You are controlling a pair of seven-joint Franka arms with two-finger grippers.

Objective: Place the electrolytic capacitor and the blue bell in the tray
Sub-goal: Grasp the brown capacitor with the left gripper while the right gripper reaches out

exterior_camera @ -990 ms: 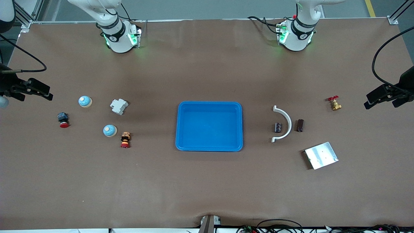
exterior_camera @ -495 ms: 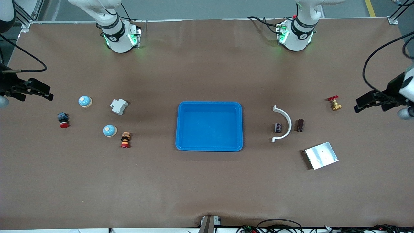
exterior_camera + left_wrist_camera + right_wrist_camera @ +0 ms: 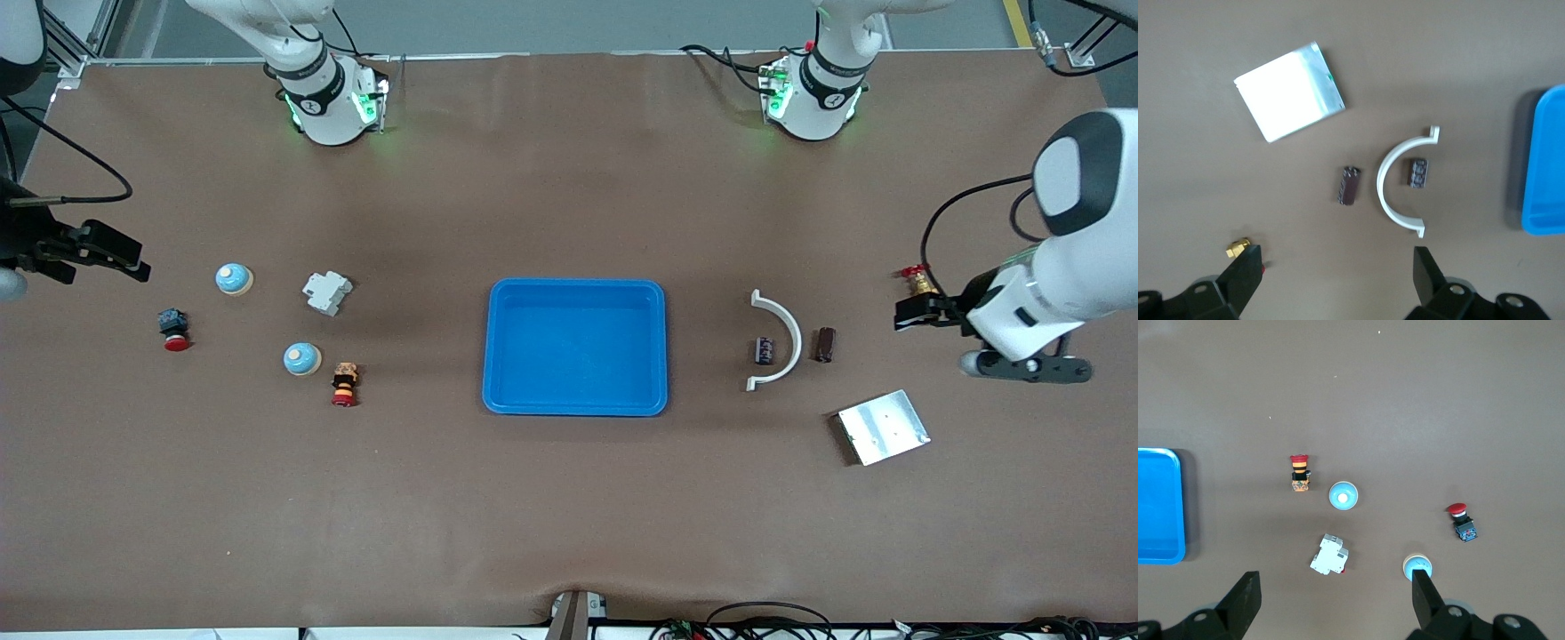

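The bright-blue tray [image 3: 576, 286] lies mid-table and holds nothing. Two dark capacitors lie toward the left arm's end, one [image 3: 763, 348] inside a white curved bracket [image 3: 789, 333], the other [image 3: 826, 344] just outside it. Both show in the left wrist view [image 3: 1418, 173] [image 3: 1349, 185]. Two blue bells [image 3: 234, 279] [image 3: 301, 358] stand toward the right arm's end. They also show in the right wrist view [image 3: 1417, 565] [image 3: 1343, 496]. My left gripper [image 3: 916, 313] [image 3: 1336, 260] is open and empty over the table by a brass valve. My right gripper [image 3: 124, 256] [image 3: 1335, 587] is open and empty, up near the bells.
A brass valve with a red handle [image 3: 916, 280] and a silver plate [image 3: 882, 427] lie near the capacitors. A white breaker [image 3: 326, 292] and two red-capped push-button switches [image 3: 173, 327] [image 3: 344, 384] sit among the bells.
My left arm has swung in from the table's end toward the brass valve and capacitors. My right gripper has barely moved. Nothing on the table has shifted.
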